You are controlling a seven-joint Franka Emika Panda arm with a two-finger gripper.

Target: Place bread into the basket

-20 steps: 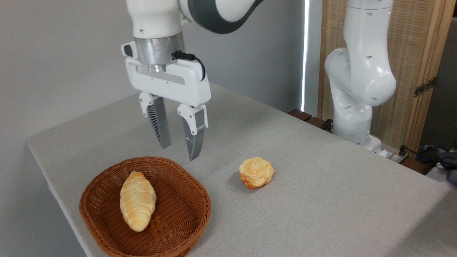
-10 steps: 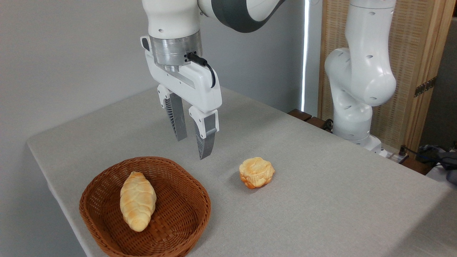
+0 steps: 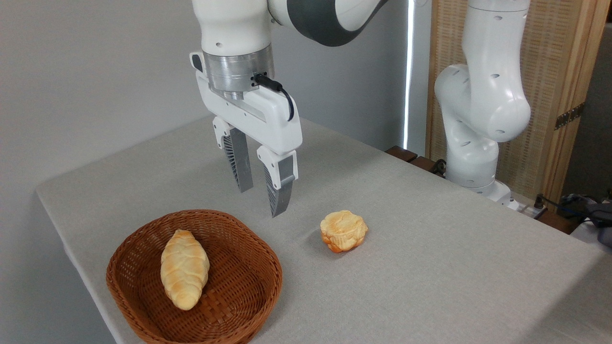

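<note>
White plastic and grey ribbed pads make up the two-finger gripper, which is hanging empty with its jaws parted, having swung right and slightly up from above the basket's far rim over the last second, so it is now sitting beyond the rim and left of the round, lumpy orange-golden bun on the grey cloth-covered table. Near and to the left, the elongated braided golden-yellow bread is lying inside the oval brown wicker basket, unchanged, so the task is looking complete and the arm is likely retreating.
</note>
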